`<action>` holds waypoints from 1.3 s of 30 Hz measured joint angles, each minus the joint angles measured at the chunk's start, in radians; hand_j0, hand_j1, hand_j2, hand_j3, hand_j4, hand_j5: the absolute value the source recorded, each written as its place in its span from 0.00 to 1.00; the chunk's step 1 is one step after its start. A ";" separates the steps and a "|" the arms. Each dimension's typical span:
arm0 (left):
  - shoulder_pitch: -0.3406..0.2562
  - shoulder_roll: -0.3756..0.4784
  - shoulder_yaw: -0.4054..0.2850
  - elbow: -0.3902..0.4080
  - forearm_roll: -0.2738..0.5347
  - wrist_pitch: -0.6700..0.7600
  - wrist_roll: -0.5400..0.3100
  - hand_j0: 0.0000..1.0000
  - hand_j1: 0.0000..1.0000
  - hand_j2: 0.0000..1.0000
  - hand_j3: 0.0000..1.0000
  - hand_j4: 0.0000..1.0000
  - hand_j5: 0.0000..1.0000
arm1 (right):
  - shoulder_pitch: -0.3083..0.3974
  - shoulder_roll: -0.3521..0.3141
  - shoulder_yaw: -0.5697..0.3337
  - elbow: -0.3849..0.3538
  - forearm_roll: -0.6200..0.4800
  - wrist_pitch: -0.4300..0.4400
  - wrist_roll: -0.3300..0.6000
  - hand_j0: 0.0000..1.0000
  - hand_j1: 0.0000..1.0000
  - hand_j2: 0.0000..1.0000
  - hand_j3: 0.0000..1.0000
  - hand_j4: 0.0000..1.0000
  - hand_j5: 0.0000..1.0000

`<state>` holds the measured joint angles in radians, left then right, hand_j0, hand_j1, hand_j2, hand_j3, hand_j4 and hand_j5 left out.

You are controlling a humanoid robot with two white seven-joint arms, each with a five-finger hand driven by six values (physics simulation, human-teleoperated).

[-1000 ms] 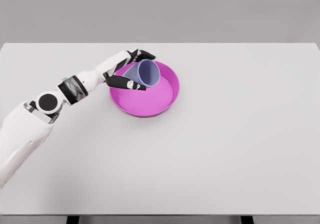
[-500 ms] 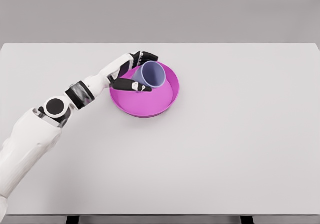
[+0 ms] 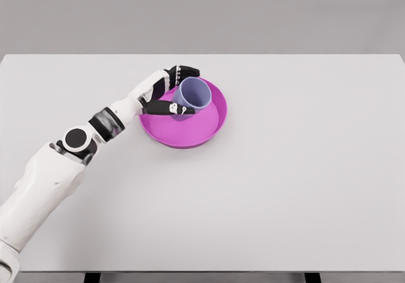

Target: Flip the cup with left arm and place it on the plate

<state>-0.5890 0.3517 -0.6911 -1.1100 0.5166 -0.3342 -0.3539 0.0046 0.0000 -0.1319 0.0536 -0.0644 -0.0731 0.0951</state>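
Observation:
A lilac cup (image 3: 192, 96) stands nearly upright, mouth up, inside the magenta plate (image 3: 202, 128) at its back, slightly right of the middle. My left hand (image 3: 172, 90) reaches in from the lower left and is shut on the cup, black fingers (image 3: 183, 73) wrapped behind it and the thumb (image 3: 166, 109) across its front. The cup's base is hidden by the thumb and the plate's rim, so I cannot tell whether it rests on the plate. The right arm does not show.
The plate sits on a wide white table (image 3: 285, 182), a little left of the middle and towards the back. A grey wall rises behind the table's far edge.
The cup has turned from tilted, mouth facing me, to nearly upright, and has sunk lower into the plate. The left forearm has swung forward and lower.

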 measured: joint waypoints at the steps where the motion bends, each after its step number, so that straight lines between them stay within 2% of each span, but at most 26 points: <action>1: 0.000 -0.001 0.000 0.000 0.006 -0.002 0.000 0.74 0.74 0.74 0.74 0.74 0.74 | 0.000 0.000 0.000 0.000 0.000 0.000 0.000 1.00 1.00 1.00 1.00 1.00 1.00; 8: 0.006 -0.031 0.003 0.002 0.043 -0.011 0.000 0.75 0.75 0.75 0.75 0.75 0.75 | 0.000 0.000 0.000 0.000 0.000 0.000 0.000 1.00 1.00 1.00 1.00 1.00 1.00; 15: 0.006 -0.073 0.003 0.043 0.046 -0.010 0.000 0.75 0.75 0.75 0.75 0.75 0.75 | 0.000 0.000 0.000 0.000 0.000 0.000 0.000 1.00 1.00 1.00 1.00 1.00 1.00; 23: 0.006 -0.081 0.002 0.051 0.048 -0.005 0.000 0.75 0.75 0.75 0.75 0.75 0.75 | 0.000 0.000 0.000 0.000 0.000 0.000 0.000 1.00 1.00 1.00 1.00 1.00 1.00; 26: 0.006 -0.082 0.002 0.052 0.047 -0.005 0.000 0.81 0.81 0.81 0.81 0.81 0.81 | 0.000 0.000 0.000 0.000 0.000 0.000 0.000 1.00 1.00 1.00 1.00 1.00 1.00; 34: 0.006 -0.081 0.002 0.051 0.045 -0.004 0.000 0.87 0.87 0.87 0.87 0.87 0.87 | 0.000 0.000 0.000 0.000 0.000 0.000 0.000 1.00 1.00 1.00 1.00 1.00 1.00; 39: 0.009 -0.078 0.001 0.051 0.044 -0.008 0.000 0.94 0.94 0.94 0.94 0.94 0.94 | 0.000 0.000 0.000 0.000 0.000 0.000 0.000 1.00 1.00 1.00 1.00 1.00 1.00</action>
<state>-0.5798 0.2739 -0.6902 -1.0589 0.5605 -0.3426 -0.3543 0.0046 0.0000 -0.1319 0.0536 -0.0644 -0.0728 0.0950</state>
